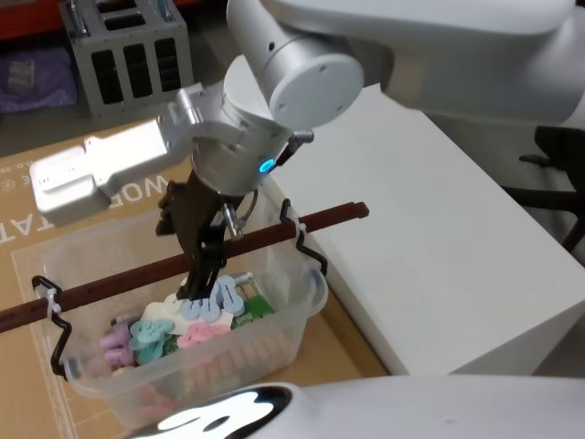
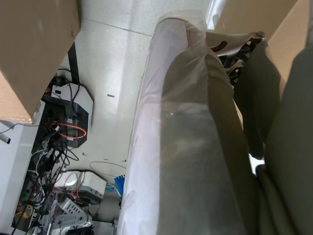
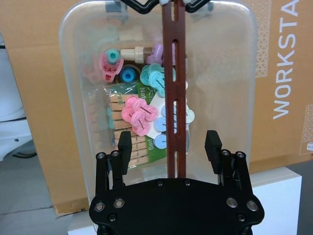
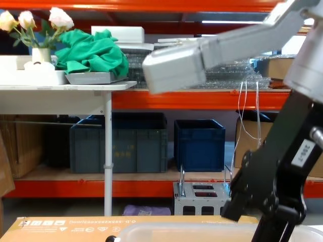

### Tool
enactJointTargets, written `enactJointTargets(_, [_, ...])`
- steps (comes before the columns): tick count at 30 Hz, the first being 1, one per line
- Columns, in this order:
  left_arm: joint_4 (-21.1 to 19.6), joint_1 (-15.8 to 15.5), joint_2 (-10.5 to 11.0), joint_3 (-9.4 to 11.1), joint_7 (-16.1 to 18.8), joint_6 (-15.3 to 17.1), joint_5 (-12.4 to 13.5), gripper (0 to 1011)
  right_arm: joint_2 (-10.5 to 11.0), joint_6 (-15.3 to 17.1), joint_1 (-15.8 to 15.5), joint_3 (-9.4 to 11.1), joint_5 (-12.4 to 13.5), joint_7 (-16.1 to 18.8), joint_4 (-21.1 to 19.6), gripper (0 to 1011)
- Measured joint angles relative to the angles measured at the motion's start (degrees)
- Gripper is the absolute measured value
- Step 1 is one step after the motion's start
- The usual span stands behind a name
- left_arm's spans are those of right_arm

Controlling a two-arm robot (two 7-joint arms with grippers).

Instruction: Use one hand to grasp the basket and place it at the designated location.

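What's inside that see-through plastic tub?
The basket holds pink, blue and teal plastic clips and a pack of wooden clothespins. Its handle bar and the right gripper cover part of the pile; anything underneath is hidden.

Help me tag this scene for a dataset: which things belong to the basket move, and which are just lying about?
Job: basket, its brown handle, right gripper open astride the handle.
Lying about: clips inside the basket, cardboard sheet, grey rack, dark blue crates, green cloth.
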Motion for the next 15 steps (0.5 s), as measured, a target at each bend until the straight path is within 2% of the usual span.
enactJointTargets(4, [0.0,0.0,0.0,0.0,0.0,0.0,0.0,0,0.62,-0.3,0.32,0.89,0.67,-0.29,-0.13,998])
enactJointTargets(15, [0.0,0.0,0.0,0.0,0.0,0.0,0.0,0,3.01,-1.52,1.69,4.46,3.82,-0.91,-0.6,1000])
